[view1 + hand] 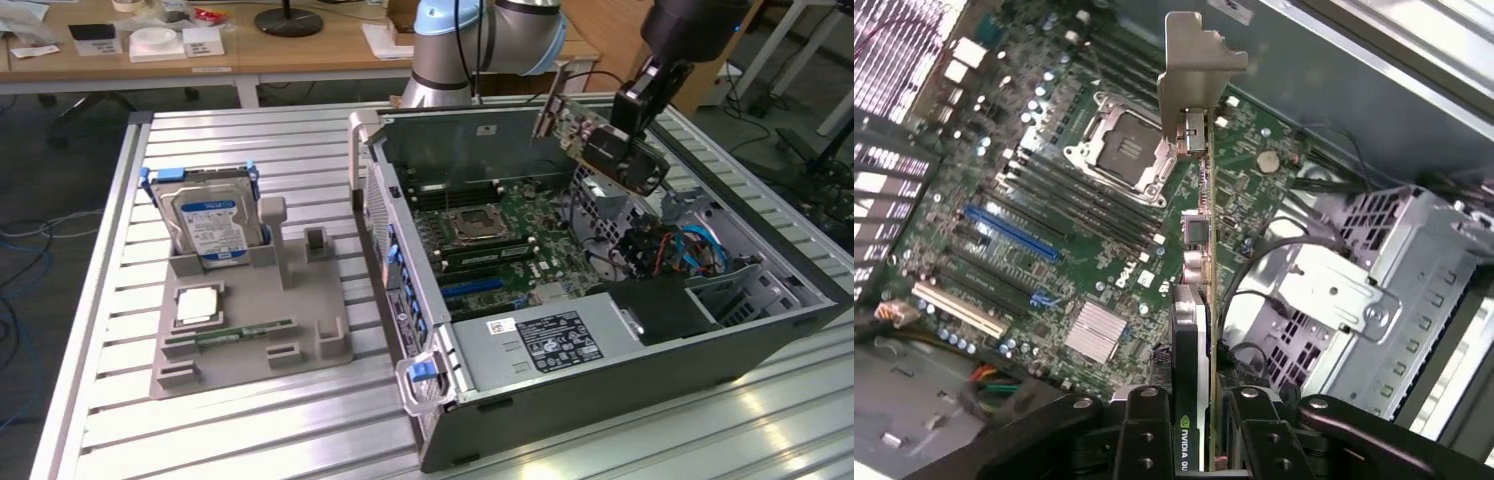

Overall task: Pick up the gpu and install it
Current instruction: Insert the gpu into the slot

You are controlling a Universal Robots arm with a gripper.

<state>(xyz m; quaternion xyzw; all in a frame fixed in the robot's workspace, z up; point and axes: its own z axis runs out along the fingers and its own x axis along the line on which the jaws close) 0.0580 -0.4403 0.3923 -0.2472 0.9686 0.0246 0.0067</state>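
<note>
**Tool state.** My gripper [1200, 442] is pinching the gpu [603, 138]. In the wrist view the two fingers [1144, 440] press against opposite faces of the card, which stands edge-on between them. The jaws are partly closed, as far as the card's thickness allows.

**Location of the task's thing.** The gpu hangs in the air over the open computer case [641, 370], near the case's far corner on the exterior view's right. It is tilted, clear of the slatted table [267, 440], and well apart from the grey parts fixture [314, 335] where the hard drive [211, 228] stands. Its metal bracket [1194, 62] points away from my wrist, out over the motherboard [1054, 290].

**Done.** I judge the pick-up complete — the card is off every surface and carried only by my grip. It is also inside the outline of the case, above the board.

**Left.** The installation is not done. The card's lower edge touches nothing that I can see, and the long blue expansion slot [1009, 232] lies bare, off to one side of the card's line rather than under it. The other slots beside it look unoccupied too. No contact with the board shows in either view.

**Assessment.** Roughly the halfway mark — grasp and carry are achieved, alignment and seating are outstanding.
</note>
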